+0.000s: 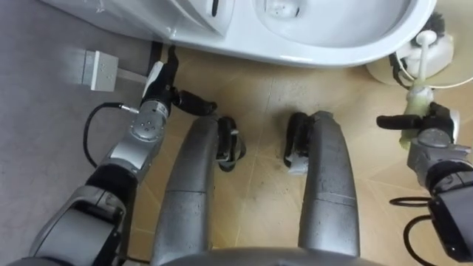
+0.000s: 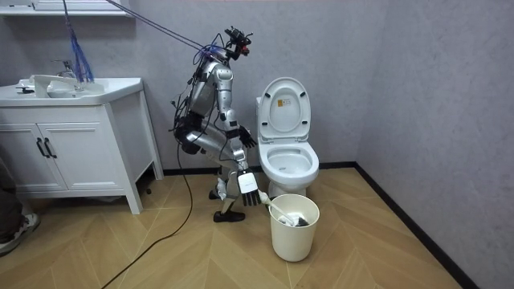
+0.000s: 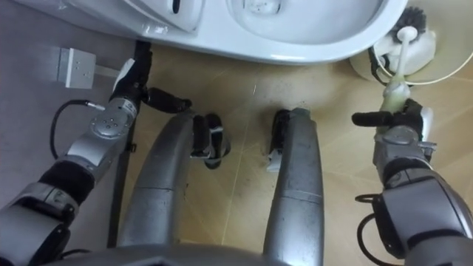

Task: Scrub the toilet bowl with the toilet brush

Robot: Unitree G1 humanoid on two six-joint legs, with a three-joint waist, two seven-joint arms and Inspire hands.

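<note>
While the robot stands bent forward right at the toilet point(image 1: 310, 53), feet on the wood floor point(image 1: 262, 111) just short of the bowl's side, the right hand point(image 1: 427, 137) is open at the near end of the brush point(image 1: 418, 70) handle, fingers straight and pointing down. So the brush isn't in that hand's grip, and its head hasn't left the bin point(image 1: 380, 72) yet. The pale handle runs up and away from the hand, and the dark bristles sit inside the white bin. That bin is on the floor just beside the toilet, on the robot's right. One dark digit pokes out sideways from the hand toward the robot's middle; can't say if it's the thumb or a finger.

The left hand point(image 1: 161, 87) is over on the other side, low by the toilet's base. It's empty, with fingers straight and pointing at the porcelain and the thumb stuck out to the side. Whether the fingertips actually touch the toilet, I can't tell.

From the room view, the lid point(image 2: 286, 104) is up against the grey wall and the bin is out in front of the bowl with the brush leaning in it. The robot is hunched over between the toilet and a white cabinet point(image 2: 72, 152) on the room view's left, well apart from that cabinet.
</note>
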